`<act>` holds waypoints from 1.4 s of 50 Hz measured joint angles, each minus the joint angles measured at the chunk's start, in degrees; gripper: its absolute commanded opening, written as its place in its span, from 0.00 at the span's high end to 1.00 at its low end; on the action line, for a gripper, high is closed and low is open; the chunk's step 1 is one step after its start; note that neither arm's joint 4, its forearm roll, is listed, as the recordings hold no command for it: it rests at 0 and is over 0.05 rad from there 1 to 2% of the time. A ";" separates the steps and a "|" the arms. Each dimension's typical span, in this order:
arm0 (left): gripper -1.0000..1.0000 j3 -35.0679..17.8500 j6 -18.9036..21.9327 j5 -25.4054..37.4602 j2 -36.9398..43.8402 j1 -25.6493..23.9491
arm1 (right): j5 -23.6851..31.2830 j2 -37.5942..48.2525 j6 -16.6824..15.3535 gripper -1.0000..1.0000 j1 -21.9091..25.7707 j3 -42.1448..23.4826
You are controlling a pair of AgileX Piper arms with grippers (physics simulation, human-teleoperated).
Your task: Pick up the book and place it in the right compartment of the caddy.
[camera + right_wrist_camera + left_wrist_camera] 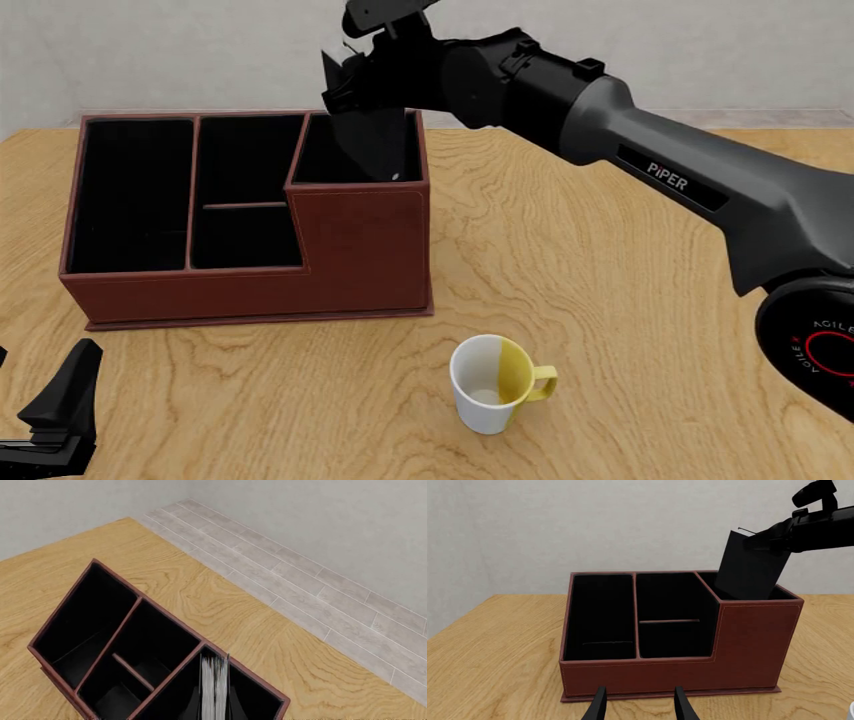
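The right arm (667, 170) stretches in a long diagonal from the 4 o'clock corner of the front view up toward 12 o'clock, its wrist bent over the caddy (360, 250) so that the right gripper (350, 80) hangs above the tall corner section; its jaws are clenched on the upper edge of the book (376, 140), which stands nearly upright, a little tilted, with its lower part already down inside the right compartment (400, 150) and its upper part showing above the raised walls; whether the book touches the bottom I cannot tell; in the right wrist view the grey-white page edges (215, 690) run straight down into that black-lined section, while the gripper's own dark fingertips show on both sides of them at the bottom there; in the left wrist view the book leans in the far raised section with the dark arm above it; the left gripper (640, 705) sits low by the table at about 7 o'clock in the front view, well apart from the caddy, its two fingers spread with nothing between them; a white and yellow mug (494, 385) stands on the wooden table (641, 330) near 6 o'clock, apart from the caddy's near wall.
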 measured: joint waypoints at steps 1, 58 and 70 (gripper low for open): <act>0.00 0.00 0.00 0.00 0.00 0.00 | -0.07 0.00 0.01 1.00 -0.01 0.09; 0.00 0.00 0.00 0.00 0.00 0.00 | -1.03 -0.57 1.38 0.00 0.22 1.18; 0.00 0.00 0.00 0.00 0.00 0.00 | -6.48 -8.18 1.38 0.00 1.05 9.72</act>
